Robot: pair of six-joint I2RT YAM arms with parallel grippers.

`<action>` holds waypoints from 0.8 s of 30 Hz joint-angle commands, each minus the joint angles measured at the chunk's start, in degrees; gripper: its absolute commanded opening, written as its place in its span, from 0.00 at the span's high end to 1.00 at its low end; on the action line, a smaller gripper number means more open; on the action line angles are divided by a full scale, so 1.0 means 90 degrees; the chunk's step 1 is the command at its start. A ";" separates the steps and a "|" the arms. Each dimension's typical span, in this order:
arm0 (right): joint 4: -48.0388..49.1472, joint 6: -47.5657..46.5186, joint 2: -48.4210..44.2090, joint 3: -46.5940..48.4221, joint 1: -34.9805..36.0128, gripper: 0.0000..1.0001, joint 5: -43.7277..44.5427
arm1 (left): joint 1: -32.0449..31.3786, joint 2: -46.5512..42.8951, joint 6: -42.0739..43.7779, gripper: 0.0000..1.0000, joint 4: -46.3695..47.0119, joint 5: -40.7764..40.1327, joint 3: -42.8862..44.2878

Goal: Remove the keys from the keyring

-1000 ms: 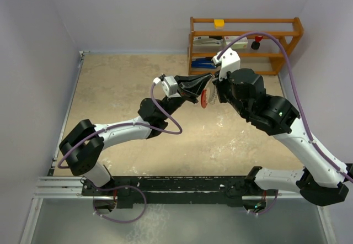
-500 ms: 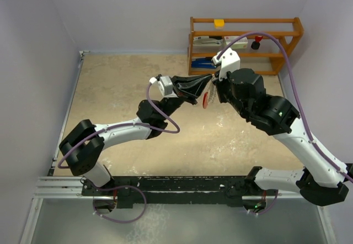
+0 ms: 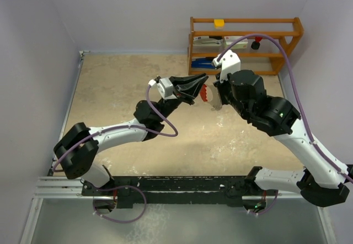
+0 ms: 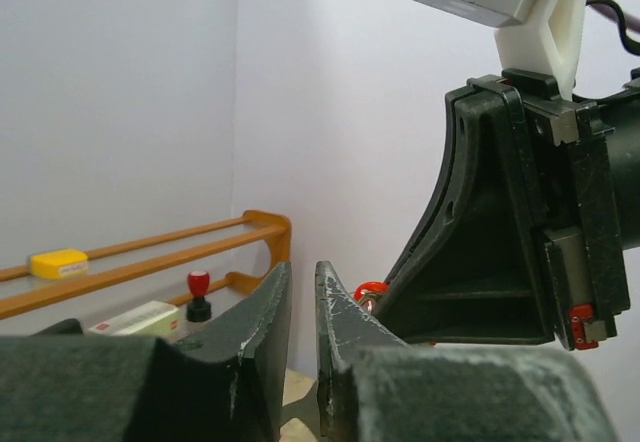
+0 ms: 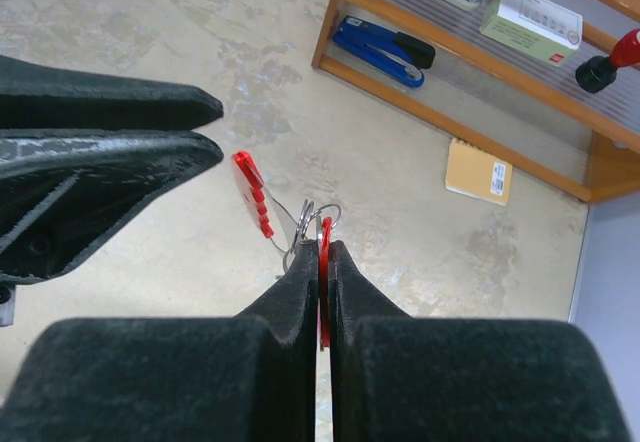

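Pinching the keyring [image 5: 325, 230] by its red edge, our right gripper [image 5: 322, 252] presses tight. Just past its fingertips dangles what we take for the key [image 5: 252, 194]. Beyond, our left gripper [image 5: 218, 127] stands slightly parted and empty; the free-hanging key could swing clear of its bite.

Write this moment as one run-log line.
left fingers: slightly open, empty, beside keyring | right fingers: shut on keyring, held above table

The right gripper [image 5: 322, 252], fingers pressed together, pinches the keyring [image 5: 324, 230] by its thin red fob, seen edge-on. A silvery ring [image 5: 318, 214] sits just beyond the fingertips, linked to a red toothed key [image 5: 252, 194] near the left gripper [image 5: 215, 128], whose black fingers stand slightly apart. Behind, a wooden shelf [image 5: 333, 17] holds a blue stapler [image 5: 385, 50] and a white box [image 5: 530, 12].
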 commanded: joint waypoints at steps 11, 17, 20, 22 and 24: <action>0.0109 -0.0087 -0.0107 0.0164 -0.0001 1.00 0.0190 | -0.0013 -0.0552 0.2342 0.78 -0.2270 0.0479 0.0341; 0.0108 -0.0093 -0.0062 0.0157 0.0001 1.00 0.0137 | -0.0012 -0.0597 0.2576 0.76 -0.2168 0.0638 0.0204; 0.0110 -0.0084 -0.0051 0.0144 0.0003 1.00 0.0112 | -0.0012 -0.0585 0.2605 0.73 -0.2015 0.0628 0.0192; 0.0122 -0.0083 -0.0051 0.0129 -0.0003 1.00 0.0095 | -0.0013 -0.0569 0.2588 0.71 -0.1902 0.0677 0.0182; 0.0125 -0.0076 -0.0056 0.0127 -0.0004 1.00 0.0084 | -0.0011 -0.0556 0.2519 0.69 -0.1774 0.0731 0.0187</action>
